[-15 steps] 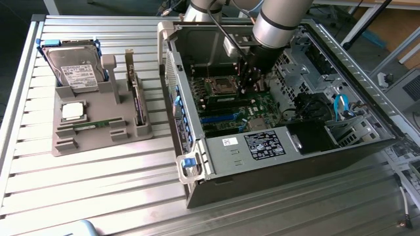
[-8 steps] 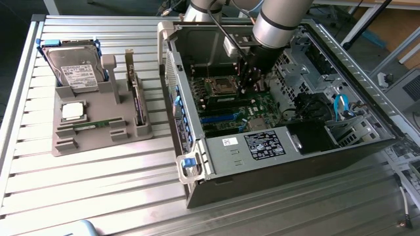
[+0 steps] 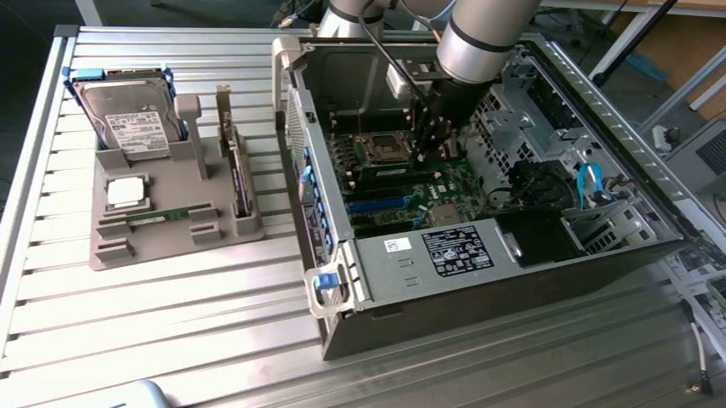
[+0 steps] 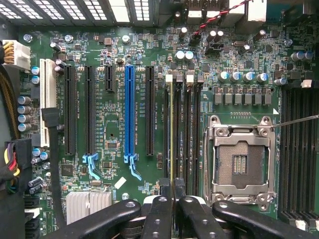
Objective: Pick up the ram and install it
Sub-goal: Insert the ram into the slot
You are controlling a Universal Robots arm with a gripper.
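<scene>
Edgewise, the ram (image 4: pixel 172 129) sits pinched within the tool (image 4: pixel 172 193).

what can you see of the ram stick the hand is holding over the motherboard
The ram shows edge-on: a long, thin strip with a yellowish-green top edge, standing upright in line with the black memory slots beside the empty processor socket. Its near end is pinched between the black fingers of the hand. Whether it is fully seated in a slot cannot be told.
</scene>
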